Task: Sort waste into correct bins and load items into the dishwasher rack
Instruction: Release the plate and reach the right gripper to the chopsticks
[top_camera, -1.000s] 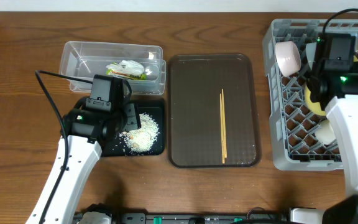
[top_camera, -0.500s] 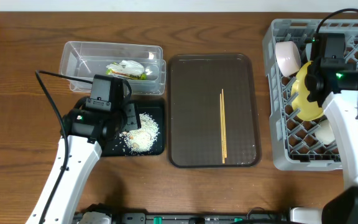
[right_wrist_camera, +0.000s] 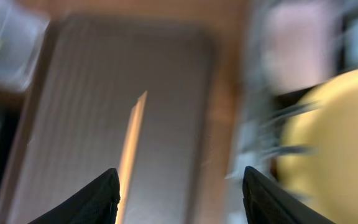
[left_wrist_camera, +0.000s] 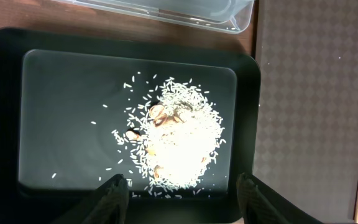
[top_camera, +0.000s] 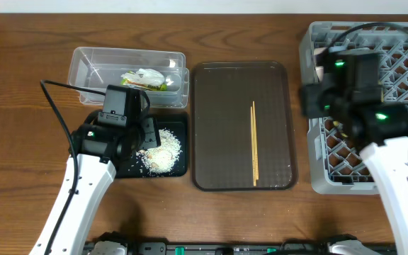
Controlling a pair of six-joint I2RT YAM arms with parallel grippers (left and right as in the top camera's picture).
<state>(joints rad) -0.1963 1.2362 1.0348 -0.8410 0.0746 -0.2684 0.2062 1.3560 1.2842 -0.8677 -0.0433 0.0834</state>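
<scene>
Found rice scraps [left_wrist_camera: 179, 143] heaped right of centre in the black tray [left_wrist_camera: 5, 124], a few grains scattered to the left; food waste judged sorted. Noted left gripper [left_wrist_camera: 183, 198] above the tray's near edge, fingers spread, nothing between them. Logged wrapper [top_camera: 144, 78] with white paper inside the clear tub [top_camera: 83, 60], on the tray's far side. Spotted chopsticks [top_camera: 254, 142] lying lengthwise, right of centre on the brown serving tray [top_camera: 218, 92] — seen outside the dishwasher rack [top_camera: 331, 177]. Caught right gripper [right_wrist_camera: 182, 199] in a blurred view, jaws apart and empty, over the serving tray's right part, with the yellow plate [right_wrist_camera: 328, 124] to its right, apparently in the rack. Judged the open stance as readiness for the chopsticks — thin, flat-lying, likely awkward to pinch.
</scene>
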